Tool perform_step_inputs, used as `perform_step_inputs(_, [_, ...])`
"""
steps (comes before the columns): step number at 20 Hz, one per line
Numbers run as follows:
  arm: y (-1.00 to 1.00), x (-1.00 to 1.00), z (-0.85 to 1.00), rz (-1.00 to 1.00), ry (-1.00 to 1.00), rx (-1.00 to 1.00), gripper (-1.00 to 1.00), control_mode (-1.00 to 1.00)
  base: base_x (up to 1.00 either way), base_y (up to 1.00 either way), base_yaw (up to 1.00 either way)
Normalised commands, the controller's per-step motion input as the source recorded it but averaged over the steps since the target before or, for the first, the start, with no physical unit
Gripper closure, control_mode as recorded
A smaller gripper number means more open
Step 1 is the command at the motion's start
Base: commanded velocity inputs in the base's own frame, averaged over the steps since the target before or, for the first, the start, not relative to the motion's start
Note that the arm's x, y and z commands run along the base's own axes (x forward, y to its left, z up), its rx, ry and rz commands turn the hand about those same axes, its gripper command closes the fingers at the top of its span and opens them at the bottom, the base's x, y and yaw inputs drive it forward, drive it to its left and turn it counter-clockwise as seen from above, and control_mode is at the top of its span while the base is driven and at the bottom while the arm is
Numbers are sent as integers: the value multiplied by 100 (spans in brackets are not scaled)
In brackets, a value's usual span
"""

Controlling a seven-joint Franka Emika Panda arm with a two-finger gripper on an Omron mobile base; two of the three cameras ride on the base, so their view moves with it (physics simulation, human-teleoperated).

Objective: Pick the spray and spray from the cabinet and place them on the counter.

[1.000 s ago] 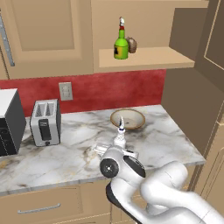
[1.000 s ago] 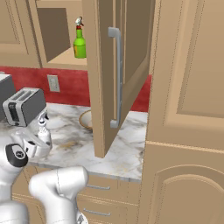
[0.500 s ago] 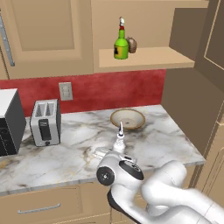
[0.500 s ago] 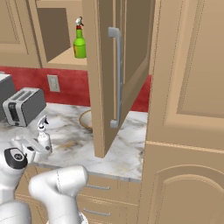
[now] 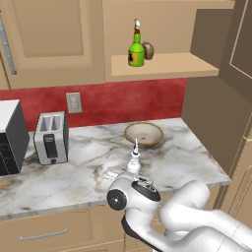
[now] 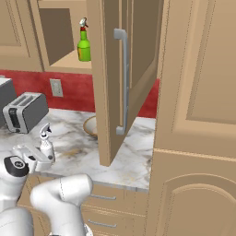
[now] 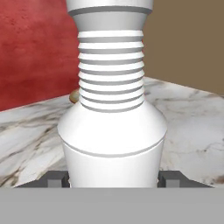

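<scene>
The white spray (image 5: 134,158) stands upright between my gripper's (image 7: 113,178) fingers, low over the marble counter (image 5: 78,172) near its front edge. In the hand view its ribbed neck and body (image 7: 112,109) span the gap between both dark fingertips (image 7: 57,177); its base is hidden. The right base view shows the same spray (image 6: 45,139) above my hand (image 6: 38,156). The green spray (image 5: 136,48) with a red-white top stands on the open cabinet's shelf (image 5: 172,65), also seen as a green spray (image 6: 83,45) behind the open door (image 6: 126,78).
A toaster (image 5: 50,137) and a microwave (image 5: 9,139) sit at the counter's left. A tan bowl (image 5: 143,133) lies just behind the white spray. A small brown lump (image 5: 148,50) sits beside the green spray. The open door overhangs the counter's right part (image 6: 133,159).
My arm has sunk lower and a little toward the counter's front, carrying the white spray down with it. The green spray has not moved.
</scene>
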Motion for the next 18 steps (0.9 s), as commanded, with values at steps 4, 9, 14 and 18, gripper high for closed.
perform_step_inputs(4, [0,6,-6,0,3,0,100,-100,0,0,0])
perform_step_inputs(9, [0,16,-25,0,3,0,100,-100,0,0,0])
perform_step_inputs(14, [0,20,-36,0,2,0,100,-100,0,0,0])
perform_step_inputs(18, [0,24,-28,0,7,0,100,-100,0,0,0])
